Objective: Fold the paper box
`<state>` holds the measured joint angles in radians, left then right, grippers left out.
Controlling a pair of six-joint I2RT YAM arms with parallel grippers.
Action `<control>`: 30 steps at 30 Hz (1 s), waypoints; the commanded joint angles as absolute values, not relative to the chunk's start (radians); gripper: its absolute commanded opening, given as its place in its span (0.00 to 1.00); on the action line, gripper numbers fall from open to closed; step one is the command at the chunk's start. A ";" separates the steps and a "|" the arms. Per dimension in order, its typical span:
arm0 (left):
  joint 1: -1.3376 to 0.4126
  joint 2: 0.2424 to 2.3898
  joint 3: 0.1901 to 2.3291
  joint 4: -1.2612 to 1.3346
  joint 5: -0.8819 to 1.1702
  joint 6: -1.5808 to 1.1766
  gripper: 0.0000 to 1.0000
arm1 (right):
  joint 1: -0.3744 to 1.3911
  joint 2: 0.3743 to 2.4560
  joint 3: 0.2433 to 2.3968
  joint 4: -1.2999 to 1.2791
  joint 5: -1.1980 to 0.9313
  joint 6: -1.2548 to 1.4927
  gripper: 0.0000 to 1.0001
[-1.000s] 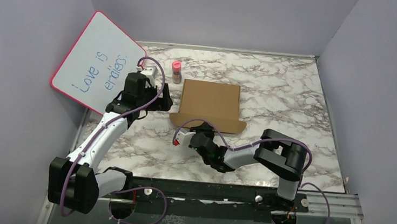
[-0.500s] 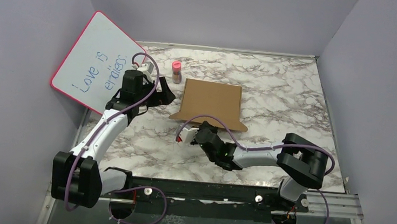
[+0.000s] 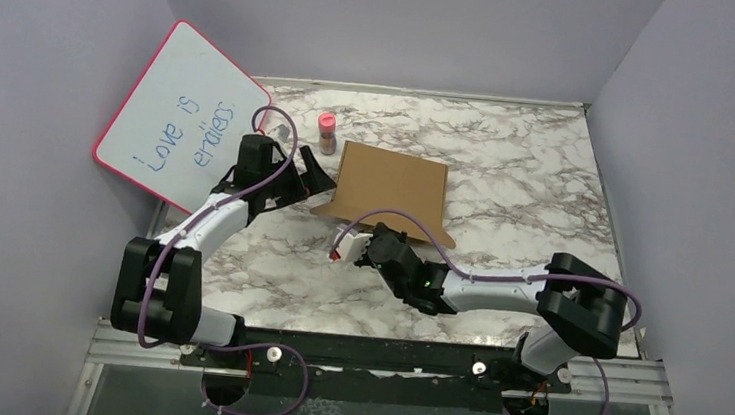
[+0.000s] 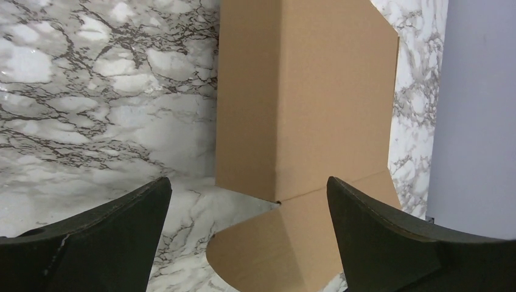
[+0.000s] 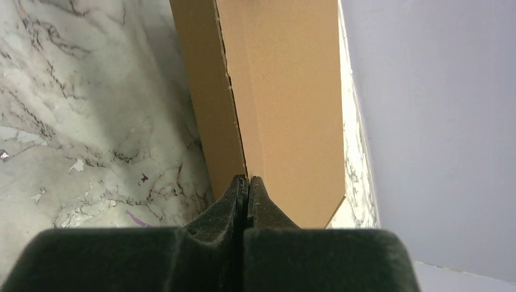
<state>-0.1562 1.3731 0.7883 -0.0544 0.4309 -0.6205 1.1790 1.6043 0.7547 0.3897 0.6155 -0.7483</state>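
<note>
The paper box [image 3: 391, 184] is flat brown cardboard in the middle of the marble table, with a wider flap [image 3: 422, 230] along its near edge. My left gripper [image 3: 314, 177] hovers wide open at the box's left near corner. In the left wrist view the box [image 4: 316, 97] and its rounded flap corner [image 4: 268, 249] lie between and beyond the left gripper [image 4: 247, 182]. My right gripper [image 3: 384, 237] is shut at the near flap. In the right wrist view the right gripper [image 5: 246, 179] meets a seam of the box [image 5: 286, 91]; the cardboard edge is pinched between the fingertips.
A pink-framed whiteboard [image 3: 176, 115] leans on the left wall beside the left arm. A small pink-capped bottle [image 3: 327, 132] stands just behind the box's left far corner. Purple walls [image 3: 690, 145] close in the table on three sides.
The right gripper has closed and has risen at the flap. The box has turned slightly. The left gripper has moved right, closer to the box's corner.
</note>
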 commanded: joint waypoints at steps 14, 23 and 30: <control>-0.140 1.545 0.725 0.265 0.663 -0.872 0.94 | 1.181 1.526 0.740 0.409 0.569 -0.697 0.01; -0.141 1.582 0.718 0.344 0.734 -0.927 0.65 | 1.181 1.500 0.728 0.427 0.561 -0.684 0.01; -0.140 1.518 0.687 0.367 0.765 -0.992 0.42 | 1.182 1.480 0.735 0.416 0.553 -0.677 0.10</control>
<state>-0.1452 1.5799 0.7158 0.2981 0.6956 -0.9295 1.1790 1.5177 0.7345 0.3943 0.5884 -0.7132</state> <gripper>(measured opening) 0.512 0.055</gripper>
